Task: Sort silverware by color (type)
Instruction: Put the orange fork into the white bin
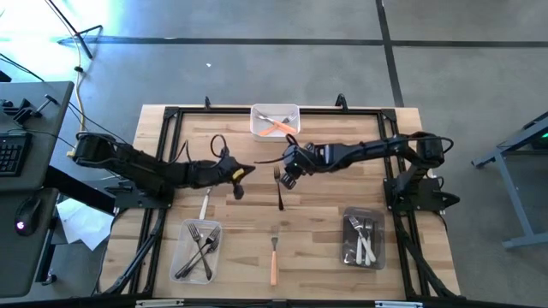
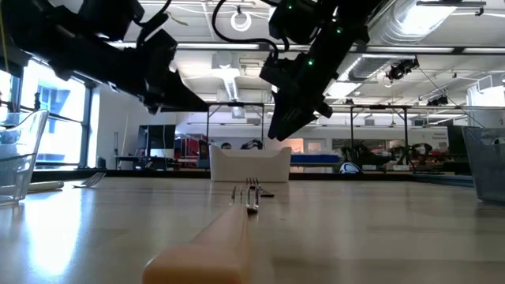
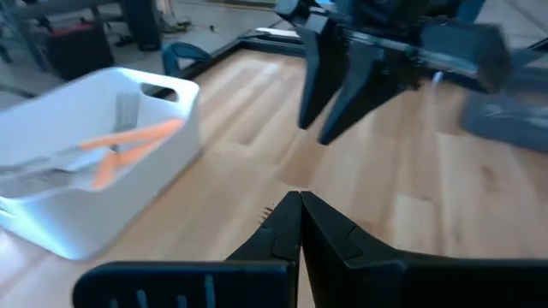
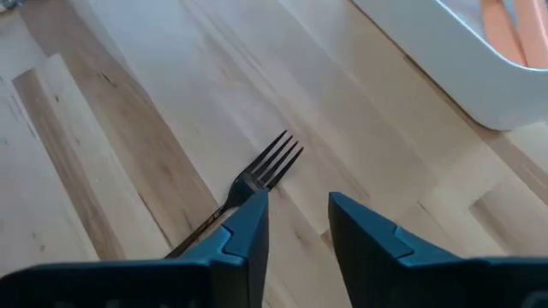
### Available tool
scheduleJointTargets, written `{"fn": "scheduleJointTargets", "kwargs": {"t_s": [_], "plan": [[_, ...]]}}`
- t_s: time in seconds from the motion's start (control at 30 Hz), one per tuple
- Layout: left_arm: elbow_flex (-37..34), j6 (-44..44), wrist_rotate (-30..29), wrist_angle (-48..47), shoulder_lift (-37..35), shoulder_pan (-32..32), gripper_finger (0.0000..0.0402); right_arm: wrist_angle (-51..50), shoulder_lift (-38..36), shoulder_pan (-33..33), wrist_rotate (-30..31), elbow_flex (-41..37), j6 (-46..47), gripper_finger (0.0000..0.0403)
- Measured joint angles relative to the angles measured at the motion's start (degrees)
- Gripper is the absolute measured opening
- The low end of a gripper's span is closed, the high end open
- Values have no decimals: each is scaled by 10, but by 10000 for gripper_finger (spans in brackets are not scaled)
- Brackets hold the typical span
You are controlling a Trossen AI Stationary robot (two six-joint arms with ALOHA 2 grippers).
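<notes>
Where tines face tray, dark fork [image 1: 279, 188] lengthwise

A pale, blond-wood bench [image 1: 317, 239] with darker grain streaks carries a white tray [image 1: 275, 121] at its far edge, holding orange-handled forks [image 1: 279, 127]. A dark all-metal fork [image 1: 279, 187] lies at the centre, and an orange-handled fork [image 1: 274, 258] with a silver head lies nearer. On the near left a clear tray [image 1: 197, 249] holds dark metal forks; on the near right a dark grey tray [image 1: 364, 238] holds white-handled forks [image 1: 366, 246]. Both arms are black, above a grey floor [image 1: 257, 60].
</notes>
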Motion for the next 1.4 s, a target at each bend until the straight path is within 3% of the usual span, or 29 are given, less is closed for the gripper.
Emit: {"fn": "scheduleJointTargets", "kwargs": {"t_s": [0.1, 0.23, 0.43, 0.5, 0.63, 0.83, 1.07, 1.23, 1.4], "plan": [[0, 30, 15, 9, 3, 26, 1, 0, 0, -8, -2, 0, -2, 113], [0, 26, 123, 24, 4, 64, 1, 7, 0, -10, 0, 0, -24, 102], [-32, 54, 179, 97, 5, 98, 0, 33, 5, 20, 28, 0, -25, 21], [-52, 55, 202, 146, 5, 107, 0, 25, 9, 44, 47, 0, -6, 6], [-88, 58, 223, 224, 5, 114, 0, -18, 9, 101, 62, 19, 86, 16], [-106, 105, 225, 245, 5, 116, 0, -178, 54, 193, 87, 133, 267, 9], [-107, 131, 225, 253, 5, 116, 0, -336, 162, 258, 42, 322, 461, 13], [-107, 142, 239, 256, 5, 115, 0, -406, 222, 278, 3, 416, 521, 44], [-107, 174, 240, 299, 4, 115, 0, -410, 242, 278, -31, 453, 543, 89]]}}
